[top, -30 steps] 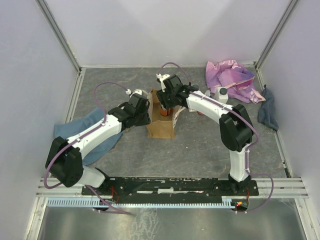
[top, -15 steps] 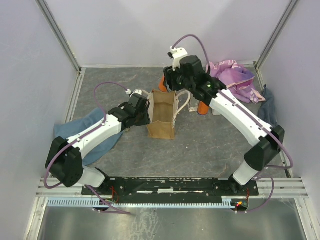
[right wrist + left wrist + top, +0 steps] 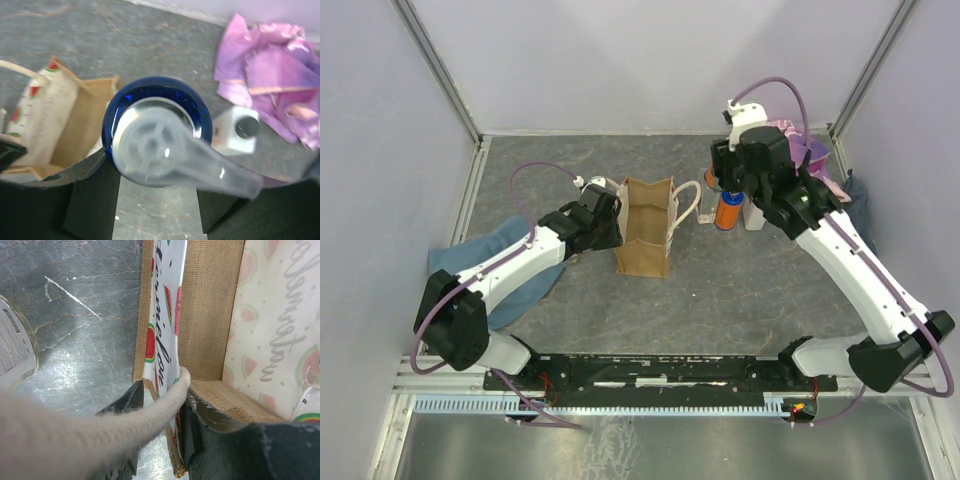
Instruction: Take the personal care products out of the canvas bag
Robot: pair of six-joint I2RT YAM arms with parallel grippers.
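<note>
Overhead: even, diffuse light from above; faint soft shadows on the table (image 3: pixel 720 290), dull glare on the metal sheet (image 3: pixel 620 445) in front. Left wrist: bag handle (image 3: pixel 75 425) blurred (very close), white streaks of glare on table. Right wrist: blue cap (image 3: pixel 150 89) soft, edges smeared.

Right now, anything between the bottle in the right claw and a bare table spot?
Possibly. The right claw holds the blue-topped bottle clear of the canvas bag, but an orange bottle and a white bottle stand on the table close under it. Bare surface shows between them and the bag.

tan canvas bag (image 3: pixel 642 250), watermelon-print lining (image 3: pixel 265 315); orange bottle (image 3: pixel 725 213)
</note>
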